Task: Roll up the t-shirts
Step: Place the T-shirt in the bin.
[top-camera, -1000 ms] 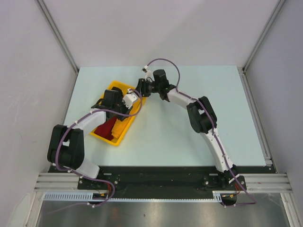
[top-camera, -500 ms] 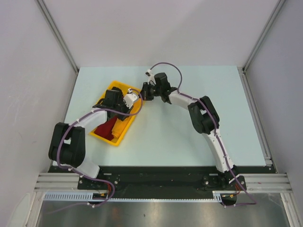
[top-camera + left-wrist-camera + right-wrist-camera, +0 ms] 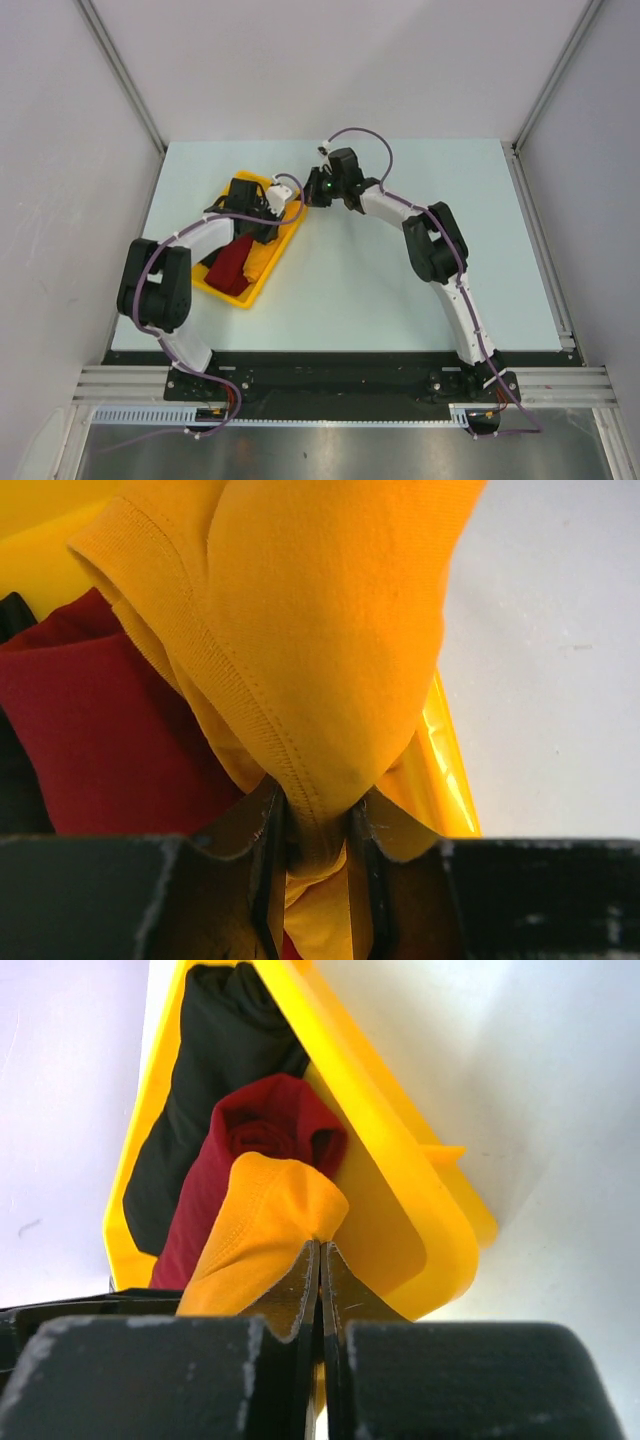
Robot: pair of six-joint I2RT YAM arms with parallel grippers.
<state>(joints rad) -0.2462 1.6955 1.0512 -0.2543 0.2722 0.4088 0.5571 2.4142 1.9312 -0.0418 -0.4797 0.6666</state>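
Left wrist: left pincer [image 3: 318, 832] clenched on mustard t-shirt [image 3: 320, 620] | right pincer [image 3: 319, 1265] pinched tight on same shirt

Bright, even light, soft shadows; glare streaks the tray [image 3: 446, 752], and the left hand [image 3: 316, 825] looks dark, blurred.
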